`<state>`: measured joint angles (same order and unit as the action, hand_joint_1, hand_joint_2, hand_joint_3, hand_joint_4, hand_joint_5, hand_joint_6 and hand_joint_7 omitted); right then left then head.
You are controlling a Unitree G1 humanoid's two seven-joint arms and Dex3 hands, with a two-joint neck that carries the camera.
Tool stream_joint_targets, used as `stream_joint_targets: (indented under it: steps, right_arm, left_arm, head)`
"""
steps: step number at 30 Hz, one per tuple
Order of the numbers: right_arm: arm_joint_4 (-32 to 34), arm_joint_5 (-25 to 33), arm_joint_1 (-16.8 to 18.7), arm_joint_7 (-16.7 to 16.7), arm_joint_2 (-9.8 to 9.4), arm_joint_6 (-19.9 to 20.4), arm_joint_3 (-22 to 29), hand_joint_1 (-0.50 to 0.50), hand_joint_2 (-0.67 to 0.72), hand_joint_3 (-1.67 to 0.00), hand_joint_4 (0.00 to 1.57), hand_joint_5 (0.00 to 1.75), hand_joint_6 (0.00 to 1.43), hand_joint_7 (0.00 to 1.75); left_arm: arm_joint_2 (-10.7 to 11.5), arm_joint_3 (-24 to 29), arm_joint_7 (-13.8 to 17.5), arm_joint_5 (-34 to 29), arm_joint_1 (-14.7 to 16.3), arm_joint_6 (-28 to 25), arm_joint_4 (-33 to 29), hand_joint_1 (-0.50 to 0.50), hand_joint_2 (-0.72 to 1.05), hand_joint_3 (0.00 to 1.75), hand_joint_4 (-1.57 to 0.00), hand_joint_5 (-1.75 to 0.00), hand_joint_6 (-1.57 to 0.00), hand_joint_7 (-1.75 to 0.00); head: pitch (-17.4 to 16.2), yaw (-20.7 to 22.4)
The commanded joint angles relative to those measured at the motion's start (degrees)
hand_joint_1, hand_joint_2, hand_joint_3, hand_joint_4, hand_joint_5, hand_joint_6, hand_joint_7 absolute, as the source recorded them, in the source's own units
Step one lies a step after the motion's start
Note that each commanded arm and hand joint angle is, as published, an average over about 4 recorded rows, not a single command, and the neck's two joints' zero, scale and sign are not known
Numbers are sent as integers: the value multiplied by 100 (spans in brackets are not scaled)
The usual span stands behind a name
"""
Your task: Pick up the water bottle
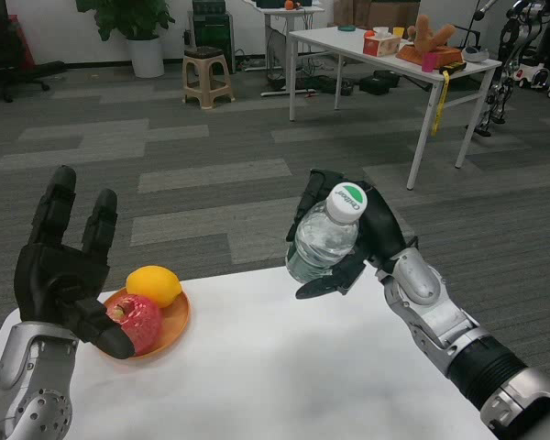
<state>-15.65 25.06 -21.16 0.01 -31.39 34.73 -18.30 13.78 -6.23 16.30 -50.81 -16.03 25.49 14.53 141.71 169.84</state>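
Observation:
A clear plastic water bottle [323, 241] with a white cap and green label is lifted off the white table [284, 367], tilted with its cap toward me. My right hand [367, 234] grips it around the body from behind, fingers wrapped over the top and thumb below. On the left my left hand [64, 270] is raised above the table edge, fingers apart and pointing up, holding nothing.
An orange plate [174, 321] at the table's left carries a yellow lemon [154, 285] and a red apple [137, 321], right beside my left hand. Beyond the table is grey carpet, a stool [207, 78] and a white table [394, 50] with clutter.

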Motion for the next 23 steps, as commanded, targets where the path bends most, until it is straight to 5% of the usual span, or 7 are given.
stream_joint_targets:
  steps: [1, 23]
  right_arm:
    - [45, 91, -143, -71, 2, 16, 37, 38, -29, -71, 137, 116, 103, 140]
    - [53, 87, -108, -71, 13, 16, 55, 38, -29, -71, 137, 116, 103, 140]
  left_arm:
    - [37, 17, 14, -8, 13, 27, -12, -50, -72, 0, 0, 0, 0, 0]
    - [31, 17, 14, -8, 13, 27, -12, -49, -72, 9, 0, 0, 0, 0]
  head:
    - [40, 4]
    - [6, -7]
